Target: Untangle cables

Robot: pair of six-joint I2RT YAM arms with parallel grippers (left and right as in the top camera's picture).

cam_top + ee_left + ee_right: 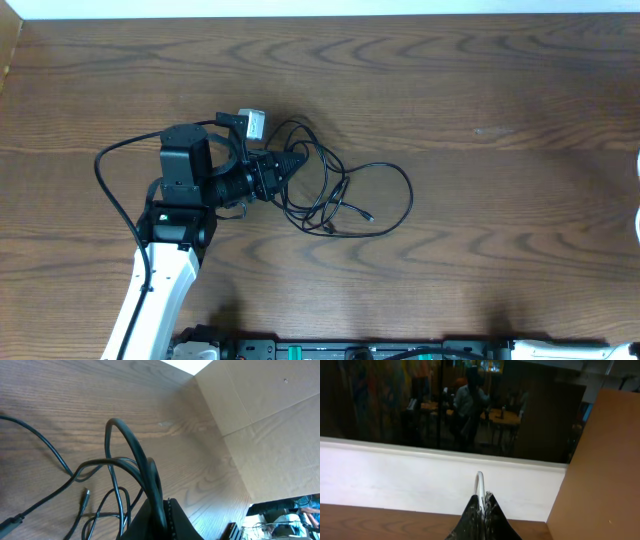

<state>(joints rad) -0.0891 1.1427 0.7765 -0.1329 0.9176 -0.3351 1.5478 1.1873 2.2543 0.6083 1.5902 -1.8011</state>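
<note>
- Cables lie in loose crossing loops left of the middle of the worktop, one small plug end free on the wood.
- Left jaws are closed tight at the left edge of the tangle; in the left wrist view one black strand arches up and runs down between them, so I judge they hold it.
- Right jaws are closed also, with a pale strand visible in them; they point toward the wall, away from the cables.
- Risk: if the left arm pulls the held strand while other loops cross over it, the crossing can tighten to a knot.
- Risk: nothing presses the rest down, so the whole tangle may slide along the worktop with the pull.
- Risk: the strand is thin and round, so a fast pull may slip it out from the jaws.
</note>
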